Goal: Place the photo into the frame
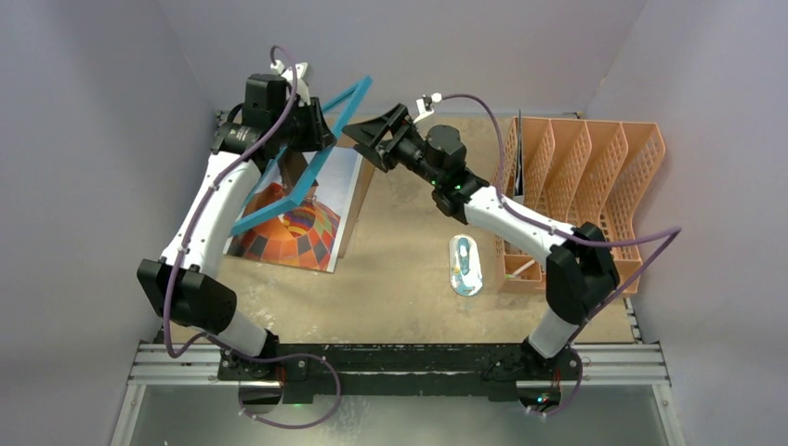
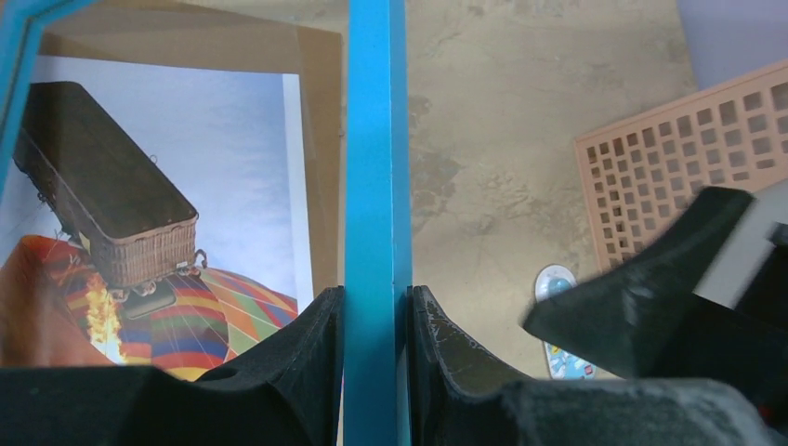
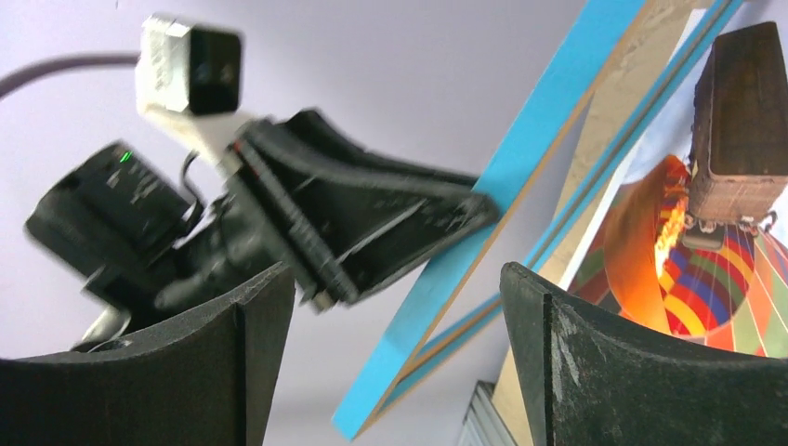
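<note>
The left claw (image 2: 376,307) is clamped on the thin blue border of the frame (image 2: 375,139), holding it lifted and tilted above the far-left part of the bench (image 1: 409,279). Under it the photo (image 1: 297,228) – a bright hot-air balloon – lies face up on a brown backing board (image 2: 321,65). The right claw (image 3: 398,288) hovers just beside the frame's upper edge, its fingers spread wide apart, gripping nothing. An orange slotted rack (image 1: 595,158) stands at the right.
</note>
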`<action>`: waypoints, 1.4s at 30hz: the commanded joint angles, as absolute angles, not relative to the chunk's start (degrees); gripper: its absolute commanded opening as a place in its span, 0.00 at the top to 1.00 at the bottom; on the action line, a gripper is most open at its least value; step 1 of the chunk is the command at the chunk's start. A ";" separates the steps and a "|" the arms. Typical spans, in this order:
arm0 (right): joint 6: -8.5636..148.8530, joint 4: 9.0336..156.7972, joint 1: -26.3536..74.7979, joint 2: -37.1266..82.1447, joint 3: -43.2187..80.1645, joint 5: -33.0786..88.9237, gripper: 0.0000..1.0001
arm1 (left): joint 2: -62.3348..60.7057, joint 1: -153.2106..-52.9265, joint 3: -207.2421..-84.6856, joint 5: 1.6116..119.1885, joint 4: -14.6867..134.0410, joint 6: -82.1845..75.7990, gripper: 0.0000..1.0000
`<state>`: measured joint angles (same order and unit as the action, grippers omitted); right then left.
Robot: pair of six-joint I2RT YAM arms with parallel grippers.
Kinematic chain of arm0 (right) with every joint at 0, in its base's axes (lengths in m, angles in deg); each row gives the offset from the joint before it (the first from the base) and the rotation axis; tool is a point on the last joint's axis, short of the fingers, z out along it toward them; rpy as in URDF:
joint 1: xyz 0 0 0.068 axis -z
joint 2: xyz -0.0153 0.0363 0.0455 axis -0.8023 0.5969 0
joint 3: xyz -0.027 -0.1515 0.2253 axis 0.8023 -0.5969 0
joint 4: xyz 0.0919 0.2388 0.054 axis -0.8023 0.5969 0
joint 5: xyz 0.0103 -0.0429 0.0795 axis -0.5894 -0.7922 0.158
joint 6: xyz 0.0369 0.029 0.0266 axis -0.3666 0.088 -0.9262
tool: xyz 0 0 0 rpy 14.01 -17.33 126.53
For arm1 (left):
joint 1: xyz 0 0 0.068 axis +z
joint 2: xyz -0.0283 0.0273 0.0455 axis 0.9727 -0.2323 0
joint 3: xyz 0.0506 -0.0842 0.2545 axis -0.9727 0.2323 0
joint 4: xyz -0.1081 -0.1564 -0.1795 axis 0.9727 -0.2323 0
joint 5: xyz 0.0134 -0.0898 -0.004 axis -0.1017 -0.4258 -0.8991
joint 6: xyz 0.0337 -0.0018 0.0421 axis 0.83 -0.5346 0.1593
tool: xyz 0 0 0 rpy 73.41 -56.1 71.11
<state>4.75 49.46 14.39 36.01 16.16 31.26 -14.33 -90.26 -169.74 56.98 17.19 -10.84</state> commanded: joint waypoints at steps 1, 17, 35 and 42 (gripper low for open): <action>-0.59 52.50 14.43 40.91 22.75 27.56 0.16 | -11.71 -90.15 -175.97 57.25 18.38 -11.13 1.00; -10.97 29.48 15.58 50.18 22.32 25.10 0.26 | -6.63 -90.02 -169.14 51.24 22.94 -17.49 1.00; -13.83 20.58 17.29 58.56 30.85 31.95 0.38 | -3.06 -90.02 -166.04 50.78 25.05 -20.18 1.00; -16.94 14.61 17.24 59.73 31.45 32.89 0.66 | -1.58 -90.02 -165.29 49.34 26.93 -22.11 1.00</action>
